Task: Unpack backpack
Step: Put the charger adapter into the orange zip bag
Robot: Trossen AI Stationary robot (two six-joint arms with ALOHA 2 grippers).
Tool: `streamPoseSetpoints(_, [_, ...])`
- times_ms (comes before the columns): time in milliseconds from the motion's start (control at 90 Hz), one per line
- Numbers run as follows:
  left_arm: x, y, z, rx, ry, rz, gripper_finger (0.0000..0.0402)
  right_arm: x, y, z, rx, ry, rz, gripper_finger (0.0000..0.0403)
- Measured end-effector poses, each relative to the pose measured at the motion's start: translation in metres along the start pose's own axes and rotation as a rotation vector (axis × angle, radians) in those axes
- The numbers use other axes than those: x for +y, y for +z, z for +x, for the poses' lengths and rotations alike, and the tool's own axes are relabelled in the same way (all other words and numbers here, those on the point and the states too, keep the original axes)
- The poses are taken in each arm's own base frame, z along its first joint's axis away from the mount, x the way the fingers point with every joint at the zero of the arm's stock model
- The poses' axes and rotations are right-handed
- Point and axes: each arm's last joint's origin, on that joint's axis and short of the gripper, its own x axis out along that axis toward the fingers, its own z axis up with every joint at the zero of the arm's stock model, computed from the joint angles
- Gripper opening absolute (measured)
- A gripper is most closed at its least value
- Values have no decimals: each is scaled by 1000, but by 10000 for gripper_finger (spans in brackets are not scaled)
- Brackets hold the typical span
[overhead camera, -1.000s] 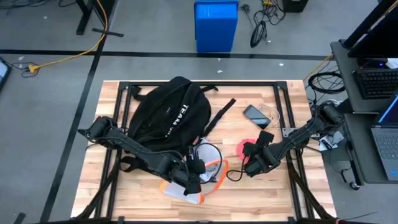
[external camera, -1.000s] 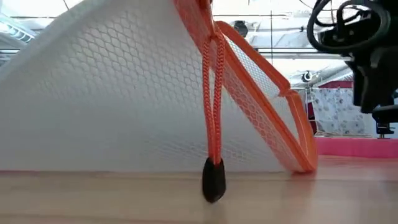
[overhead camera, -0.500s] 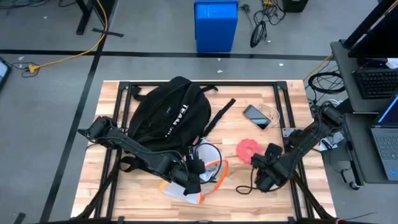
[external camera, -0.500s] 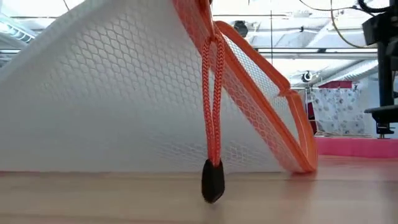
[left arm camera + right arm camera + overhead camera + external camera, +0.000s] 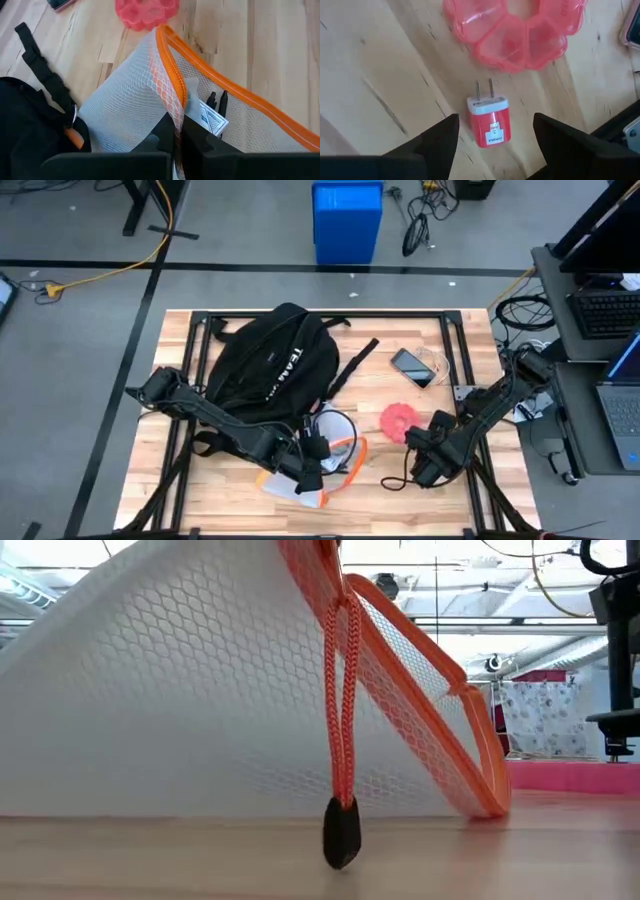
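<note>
Left gripper (image 5: 177, 137) holds the mesh pouch (image 5: 318, 465) just in front of the backpack (image 5: 268, 360); right gripper (image 5: 492, 135) hangs open over a plug.

The left fingers are closed tight on the pouch's orange zipper edge, lifting the white netting into a tent, pens and a card showing inside. The soft black backpack lies on the far left of the wooden table (image 5: 240, 500), its long axis running away from the robot, nearer the left arm. The right fingers, spread wide and empty, straddle a small red wall plug (image 5: 489, 121) lying beside a pink plastic pill box (image 5: 515, 27).
</note>
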Motion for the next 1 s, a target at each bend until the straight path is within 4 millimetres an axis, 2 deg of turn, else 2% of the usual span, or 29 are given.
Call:
streamPoseSetpoints(189, [0,0,0,0,0,0,0,-1,0,0,3,-6,-11,242])
streamPoseSetpoints(356, [0,0,0,5,-10,0,0,-15,-13,-5,25,-104,9,241])
streamPoseSetpoints(511, [0,0,0,7,-14,0,0,-28,-26,-5,-32,30,74,218])
streamPoseSetpoints(633, [0,0,0,8,-17,1,0,-31,-34,6,-65,221,115,198])
streamPoseSetpoints(711, [-1,0,0,7,-18,17,0,-32,-37,18,-85,281,79,193])
streamPoseSetpoints(811, [-1,0,0,7,-18,20,0,-33,-39,28,-100,302,51,194])
streamPoseSetpoints(889, [-1,0,0,7,-18,19,0,-38,-41,38,-81,252,42,199])
streamPoseSetpoints(1000, [-1,0,0,7,-18,19,0,-40,-41,42,-78,245,47,207])
